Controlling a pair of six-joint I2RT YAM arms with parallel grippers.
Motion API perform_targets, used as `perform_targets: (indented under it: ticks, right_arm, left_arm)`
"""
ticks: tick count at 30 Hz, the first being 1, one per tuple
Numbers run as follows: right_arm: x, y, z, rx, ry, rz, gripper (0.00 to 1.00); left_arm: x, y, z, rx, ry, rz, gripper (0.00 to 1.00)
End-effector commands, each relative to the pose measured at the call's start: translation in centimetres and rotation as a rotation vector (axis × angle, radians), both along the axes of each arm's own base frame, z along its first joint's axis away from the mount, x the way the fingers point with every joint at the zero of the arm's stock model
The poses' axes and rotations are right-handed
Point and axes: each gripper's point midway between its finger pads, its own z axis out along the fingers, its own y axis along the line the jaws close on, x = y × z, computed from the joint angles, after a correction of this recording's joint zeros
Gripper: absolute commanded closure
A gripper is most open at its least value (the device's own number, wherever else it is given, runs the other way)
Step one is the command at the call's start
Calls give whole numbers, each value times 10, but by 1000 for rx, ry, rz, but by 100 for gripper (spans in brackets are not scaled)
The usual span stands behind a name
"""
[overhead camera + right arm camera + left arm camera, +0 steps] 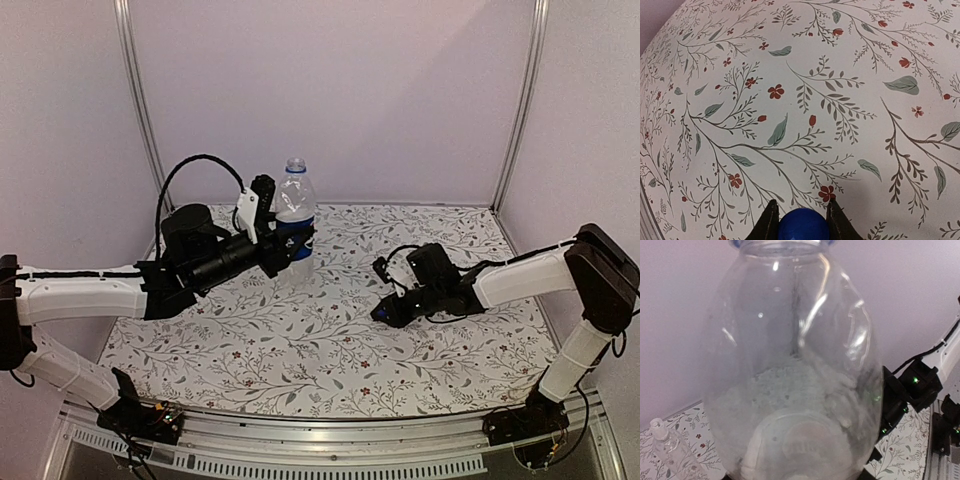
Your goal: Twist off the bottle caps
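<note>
Top external: the left pincer is clamping the labelled bottle around its lower half and holding it upright at the back-left of the floral worktop. I cannot tell whether its base is touching down. The label is showing as a blue band, with writing too small to read.

Left wrist: the same bottle is filling the frame, its clear walls looking hazy. A blue ring is sitting at its neck on the top edge. Contents cannot be told, and the raised lettering low on the body is blurring out. At lower left, the plain bottle is showing small, with no cap sitting on its neck.

Right wrist: the right pincer is hanging low over the worktop right of centre, well apart from the labelled bottle. Its two fingers are pinching the blue cap.
</note>
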Motion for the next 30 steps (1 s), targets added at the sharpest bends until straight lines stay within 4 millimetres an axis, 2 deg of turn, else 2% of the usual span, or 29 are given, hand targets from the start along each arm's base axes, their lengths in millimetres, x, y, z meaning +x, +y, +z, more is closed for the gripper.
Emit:
perform_targets:
  ticks: [1,10,12,18,21,25,30]
  right_arm:
    - [8,-5,-13,-41,-29,-44,79]
    - [15,-1,-31,-77,-24,-37,76]
    - [16,-2,-33,-84,-22,-39,72]
    - [15,-8,-31,-105,-26,-56,46]
    - [16,-7,-11,-83,-51,-59,34]
    - [18,-4,33,-15,-100,-55,26]
    - [12,5,131,147,-205,-3,16]
  left_arm:
    - [2,2,1,6,-10,1,59]
    - [0,0,1,12,-16,-5,59]
    - [0,0,0,16,-16,-2,58]
    - [0,0,0,18,-16,2,58]
    - [0,-1,-1,21,-15,-1,57]
    - [-2,-4,-4,27,-13,-14,57]
    - [-7,-13,-8,44,-8,-59,56]
